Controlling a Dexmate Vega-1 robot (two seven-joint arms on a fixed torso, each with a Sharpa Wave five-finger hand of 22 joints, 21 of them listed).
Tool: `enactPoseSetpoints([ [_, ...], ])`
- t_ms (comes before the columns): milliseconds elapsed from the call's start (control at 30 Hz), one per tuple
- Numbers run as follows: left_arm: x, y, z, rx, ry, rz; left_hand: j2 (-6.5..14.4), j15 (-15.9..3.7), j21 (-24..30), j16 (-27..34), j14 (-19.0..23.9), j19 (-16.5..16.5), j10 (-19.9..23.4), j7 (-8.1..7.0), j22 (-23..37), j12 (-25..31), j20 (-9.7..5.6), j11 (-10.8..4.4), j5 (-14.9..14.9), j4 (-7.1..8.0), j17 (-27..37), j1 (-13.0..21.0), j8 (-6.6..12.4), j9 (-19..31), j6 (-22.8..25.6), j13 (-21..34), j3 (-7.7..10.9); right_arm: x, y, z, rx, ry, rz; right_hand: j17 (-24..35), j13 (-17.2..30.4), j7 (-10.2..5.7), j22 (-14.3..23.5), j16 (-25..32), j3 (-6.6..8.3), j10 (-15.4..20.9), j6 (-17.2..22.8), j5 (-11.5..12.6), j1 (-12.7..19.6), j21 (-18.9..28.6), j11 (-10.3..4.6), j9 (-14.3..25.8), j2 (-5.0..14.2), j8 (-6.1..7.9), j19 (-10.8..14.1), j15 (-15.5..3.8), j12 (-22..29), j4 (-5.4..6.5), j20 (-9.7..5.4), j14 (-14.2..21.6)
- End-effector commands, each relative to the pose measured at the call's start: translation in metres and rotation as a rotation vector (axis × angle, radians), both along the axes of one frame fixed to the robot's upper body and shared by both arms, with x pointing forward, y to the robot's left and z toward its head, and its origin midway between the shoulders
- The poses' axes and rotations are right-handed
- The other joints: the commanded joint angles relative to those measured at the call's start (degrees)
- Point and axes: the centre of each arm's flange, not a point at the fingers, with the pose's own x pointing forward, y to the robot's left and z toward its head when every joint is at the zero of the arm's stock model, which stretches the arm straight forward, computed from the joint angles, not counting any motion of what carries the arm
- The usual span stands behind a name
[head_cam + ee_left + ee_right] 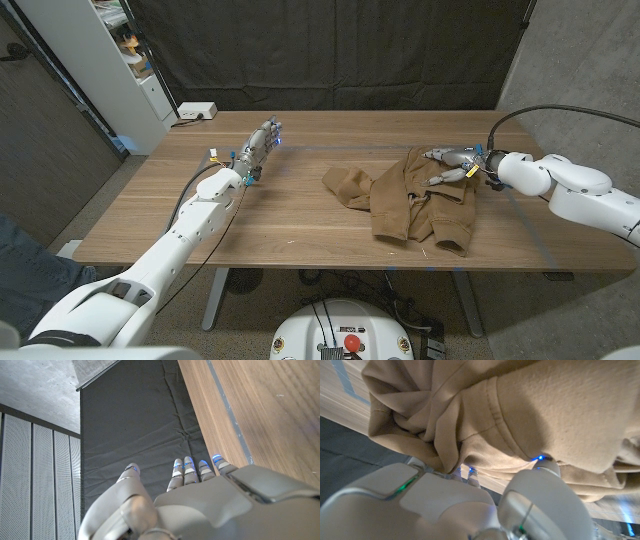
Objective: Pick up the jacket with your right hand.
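With the right hand [452, 162] pressed into the tan jacket [415, 197] near the table's [290, 235] right edge (fingers resting on top, grip uncertain), the cloth may slip free when raised.

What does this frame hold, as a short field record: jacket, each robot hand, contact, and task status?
jacket: brown jacket, crumpled on the wooden table, toward the robot's right side
right robot hand: right robot hand at the jacket's far edge, fingers against the fabric
contact: touching the cloth; a closed grip cannot be confirmed
left robot hand: left robot hand over the table's far left part, fingers extended, holding nothing
task status: jacket lying on the table, not lifted
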Motion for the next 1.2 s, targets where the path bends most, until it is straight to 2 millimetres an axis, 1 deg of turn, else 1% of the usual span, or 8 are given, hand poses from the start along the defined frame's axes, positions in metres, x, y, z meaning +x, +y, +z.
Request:
enactPoseSetpoints([
  [33, -0.001, -0.006, 0.0, 0.006, 0.0, -0.005, 0.37, 0.34, -0.09, -0.03, -0.31, -0.13, 0.24, -0.12, 0.24, -0.11, 0.34, 0.53, -0.02, -0.42, 0.32, 0.0, -0.14, 0.13, 0.36, 0.2, 0.17, 0.003, -0.005, -0.015, -0.025, 0.024, -0.012, -0.06, 0.15, -0.32, 0.21, 0.44, -0.01, 0.17, -0.29, 0.36, 1.04, 0.38, -0.2, 0.02, 0.2, 0.08, 0.7, 0.08, 0.42, -0.68, -0.01, 0.57],
  [333, -0.005, -0.006, -0.001, 0.012, 0.001, -0.001, 0.36, 0.42, -0.08, 0.02, -0.25, -0.13, 0.42, -0.21, 0.24, -0.03, 0.38, 0.45, -0.01, -0.49, 0.33, -0.06, -0.14, 0.13, 0.38, 0.22, 0.16, 0.008, -0.008, -0.026, -0.02, 0.032, -0.022, -0.07, 0.16, -0.77, 0.26, 0.78, 0.2, 0.51, -0.17, 0.88, 2.14, 0.65, -0.44, 0.02, 0.79, 0.28, 1.49, -0.37, 0.56, -1.06, -0.15, 1.4],
  [433, -0.007, -0.006, -0.001, 0.011, -0.001, 0.001, 0.37, 0.38, -0.09, 0.01, -0.28, -0.14, 0.39, -0.21, 0.24, -0.04, 0.42, 0.39, -0.01, -0.5, 0.33, -0.07, -0.15, 0.13, 0.37, 0.22, 0.16, 0.008, -0.009, -0.027, -0.021, 0.021, -0.022, -0.07, 0.21, -1.41, 0.45, 1.44, 0.5, 1.61, 0.82, 1.8, 4.09, 1.71, -1.33, 0.03, 1.63, 0.76, 4.71, -1.2, 0.94, -1.75, -0.45, 3.26],
  [533, -0.009, -0.006, -0.001, 0.01, -0.003, 0.003, 0.37, 0.39, -0.07, 0.05, -0.21, -0.09, 0.41, -0.27, 0.24, -0.02, 0.49, 0.38, -0.01, -0.52, 0.33, -0.09, -0.08, 0.13, 0.54, 0.23, 0.16, 0.009, -0.009, -0.029, -0.019, 0.014, -0.022, 0.16, 0.38, -1.81, 0.57, 2.59, 0.32, 3.25, 2.41, 3.09, 6.4, 3.69, -1.17, 0.08, 2.28, 1.11, 12.22, -2.13, 1.32, -2.52, -0.77, 6.88],
  [567, -0.01, -0.006, -0.001, 0.009, -0.004, 0.003, 0.37, 0.43, -0.03, 0.06, -0.19, 0.0, 0.43, -0.27, 0.24, -0.01, 0.61, 0.38, -0.01, -0.53, 0.34, -0.1, -0.08, 0.13, 0.55, 0.24, 0.16, 0.01, -0.009, -0.029, -0.019, 0.013, -0.023, 0.25, 0.42, -1.95, 0.56, 2.86, 0.26, 3.72, 3.0, 3.37, 6.84, 4.2, -1.78, 0.11, 2.46, 1.25, 14.26, -2.56, 1.43, -2.63, -1.05, 7.75],
  [600, -0.01, -0.005, -0.001, 0.008, -0.004, 0.003, 0.38, 0.41, -0.02, 0.05, -0.2, 0.03, 0.43, -0.27, 0.24, -0.01, 0.74, 0.39, -0.01, -0.54, 0.34, -0.1, -0.08, 0.13, 0.56, 0.24, 0.16, 0.01, -0.009, -0.03, -0.021, 0.009, -0.022, 0.46, 0.52, -2.12, 0.48, 3.32, 0.03, 4.64, 3.44, 3.82, 7.49, 4.99, -2.01, 0.15, 2.59, 1.26, 17.86, -2.94, 1.63, -2.79, -1.19, 9.29],
  [700, -0.011, -0.005, -0.001, 0.006, -0.006, 0.004, 0.39, 0.44, 0.06, 0.11, -0.08, 0.22, 0.53, -0.31, 0.25, 0.04, 1.01, 0.4, -0.01, -0.57, 0.34, -0.13, -0.05, 0.14, 0.66, 0.25, 0.16, 0.011, -0.01, -0.032, -0.02, 0.008, -0.023, 0.87, 0.67, -2.47, 0.35, 4.31, -0.21, 6.69, 5.25, 4.42, 8.55, 6.02, -2.52, 0.21, 3.0, 1.65, 23.09, -4.11, 2.17, -3.0, -1.34, 12.21],
  [1200, -0.013, -0.008, -0.001, -0.003, -0.007, 0.002, 0.4, 0.36, 0.06, 0.14, -0.01, 0.25, 0.82, -0.41, 0.26, 0.17, 1.18, 0.21, -0.01, -0.69, 0.36, -0.24, -0.01, 0.15, 0.88, 0.3, 0.15, 0.02, -0.012, -0.032, -0.008, -0.001, -0.009, 3.13, 1.39, -3.87, 0.35, 7.55, 1.38, 11.86, 11.36, 5.42, 15.12, 7.17, -3.68, 0.53, 6.63, 2.91, 32.96, -7.44, 3.37, -4.66, -6.76, 19.32],
])
